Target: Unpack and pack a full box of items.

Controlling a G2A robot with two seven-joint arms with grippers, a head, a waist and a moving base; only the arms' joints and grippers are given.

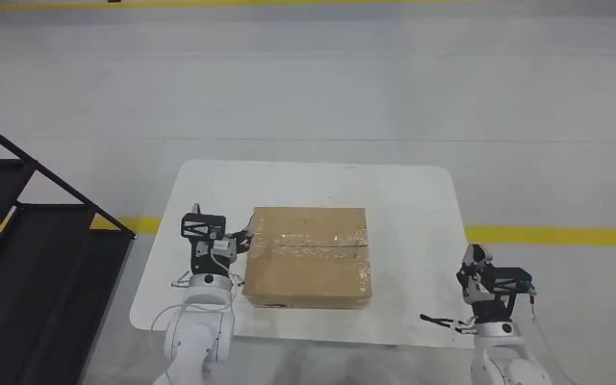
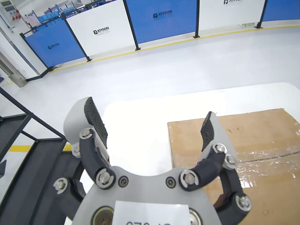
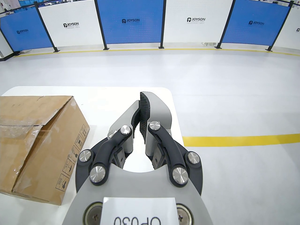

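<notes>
On the table (image 1: 404, 197): white, smooth top with rounded corners; the near edge is partly covered by the arms.
Box (image 1: 308, 255): brown cardboard, rectangular, mid-table toward the near edge; flaps closed, crinkled clear tape over the seam, contents hidden.
Rack (image 1: 58, 279): black metal, slanted, beside the table's left edge, cropped.
Left gripper (image 2: 150, 108): ribbed dark pads spread wide, empty, just beside the box's left side — contact unclear.
Right gripper (image 3: 143, 101): pads pressed together, empty, at the table's near right corner — well apart from the box.

Box (image 1: 308, 257) on table (image 1: 409, 197) — left pincer (image 2: 150, 110) beside it, right pincer (image 3: 143, 100) apart.
</notes>
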